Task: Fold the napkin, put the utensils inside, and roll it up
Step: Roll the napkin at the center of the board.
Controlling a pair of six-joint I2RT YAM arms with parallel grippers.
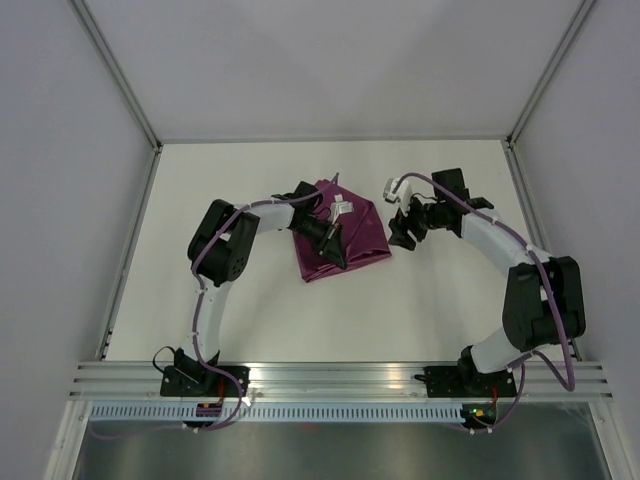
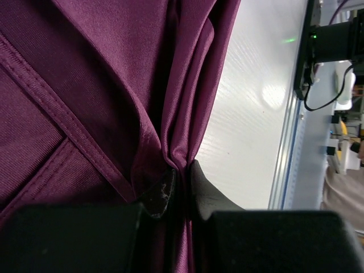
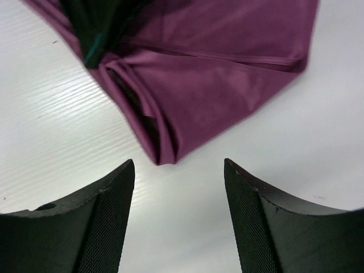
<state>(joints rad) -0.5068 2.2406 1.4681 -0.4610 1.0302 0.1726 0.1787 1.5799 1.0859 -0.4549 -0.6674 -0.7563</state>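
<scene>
Surface: white table (image 1: pixel 250 320) boxed in by grey walls, both arms reaching out over it.
Napkin: plum cloth (image 1: pixel 350 245) mid-table, bunched in loose overlapping layers under and ahead of the left gripper. Its pointed folded corner lies just ahead of the right gripper.
Left gripper (image 2: pixel 183 187): clenched on a gathered pleat of the napkin, cloth squeezed tight between the fingers.
Right gripper (image 3: pixel 177 166): jaws apart, nothing between them. It hangs low over the table with the napkin's corner in front of the gap, untouched.
Utensils: can't pick them out. A pale bit (image 1: pixel 343 207) beside the left wrist could be one or just arm hardware, too small to tell.
Done so far: folding looks under way, with the cloth doubled over but rumpled, no clean fold.
Left to do: by my read, tidy the fold, lay the utensils in, then roll. No roll shows yet.
</scene>
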